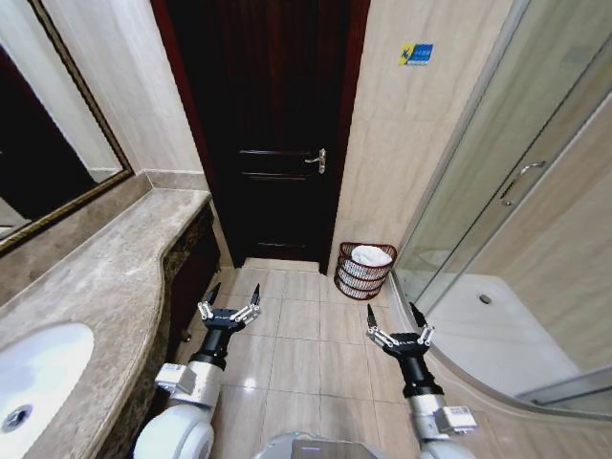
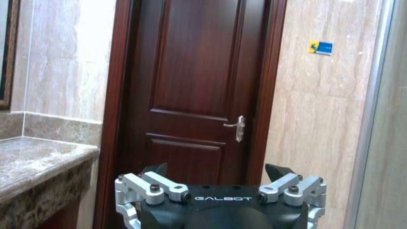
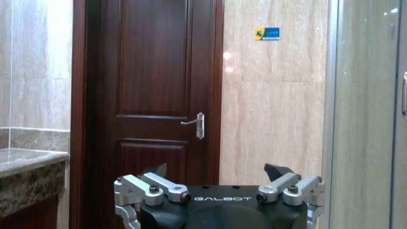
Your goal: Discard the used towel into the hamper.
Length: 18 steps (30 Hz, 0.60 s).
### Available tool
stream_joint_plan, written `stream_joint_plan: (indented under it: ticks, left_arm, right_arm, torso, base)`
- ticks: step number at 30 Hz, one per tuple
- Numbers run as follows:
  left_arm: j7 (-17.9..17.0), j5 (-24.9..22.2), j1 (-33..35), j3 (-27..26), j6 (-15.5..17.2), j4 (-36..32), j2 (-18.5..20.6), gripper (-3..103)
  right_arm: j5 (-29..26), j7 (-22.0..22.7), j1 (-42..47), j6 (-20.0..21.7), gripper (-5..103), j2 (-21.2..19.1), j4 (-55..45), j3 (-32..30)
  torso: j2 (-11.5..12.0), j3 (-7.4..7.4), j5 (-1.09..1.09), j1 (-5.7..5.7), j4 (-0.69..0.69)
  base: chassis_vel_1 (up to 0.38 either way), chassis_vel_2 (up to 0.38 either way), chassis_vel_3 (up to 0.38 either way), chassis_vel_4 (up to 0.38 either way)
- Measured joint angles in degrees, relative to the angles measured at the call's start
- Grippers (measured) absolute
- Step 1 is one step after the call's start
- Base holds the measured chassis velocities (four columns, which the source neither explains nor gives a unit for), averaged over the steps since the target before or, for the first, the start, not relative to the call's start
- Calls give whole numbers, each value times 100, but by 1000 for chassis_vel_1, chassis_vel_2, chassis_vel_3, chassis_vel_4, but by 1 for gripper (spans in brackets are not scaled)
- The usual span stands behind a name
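The hamper (image 1: 364, 271) is a small round reddish-brown wire basket standing on the tiled floor by the wall, right of the dark door. A white towel (image 1: 371, 255) lies inside it, at the top. My left gripper (image 1: 231, 299) is held well above the floor beside the counter, open and empty. My right gripper (image 1: 393, 316) hangs open and empty a short way in front of the hamper. In the wrist views, the left gripper (image 2: 216, 170) and the right gripper (image 3: 216, 170) both point at the door with spread fingers.
A marble counter (image 1: 105, 277) with a white sink (image 1: 33, 373) runs along the left under a framed mirror (image 1: 43, 143). The closed dark wooden door (image 1: 273, 124) is straight ahead. A glass shower enclosure (image 1: 516, 220) with a curved base takes up the right.
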State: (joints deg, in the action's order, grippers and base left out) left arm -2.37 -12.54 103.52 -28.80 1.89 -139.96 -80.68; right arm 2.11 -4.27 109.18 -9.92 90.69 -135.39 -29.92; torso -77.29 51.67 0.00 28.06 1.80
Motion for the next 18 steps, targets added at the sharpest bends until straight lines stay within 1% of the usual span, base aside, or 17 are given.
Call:
stream_joint_plan:
  ticks: [6, 18]
  left_arm:
    - [0, 0, 0, 0, 0, 0, 0, 100]
    - [0, 0, 2, 0, 0, 0, 0, 100]
  right_arm:
    - [0, 0, 1, 0, 100, 0, 0, 0]
    - [0, 0, 2, 0, 100, 0, 0, 0]
  torso:
    - [0, -1, 0, -2, 0]
    - [-3, -4, 0, -9, -1]
  base:
    - [-17, 7, 14, -10]
    - [78, -78, -85, 75]
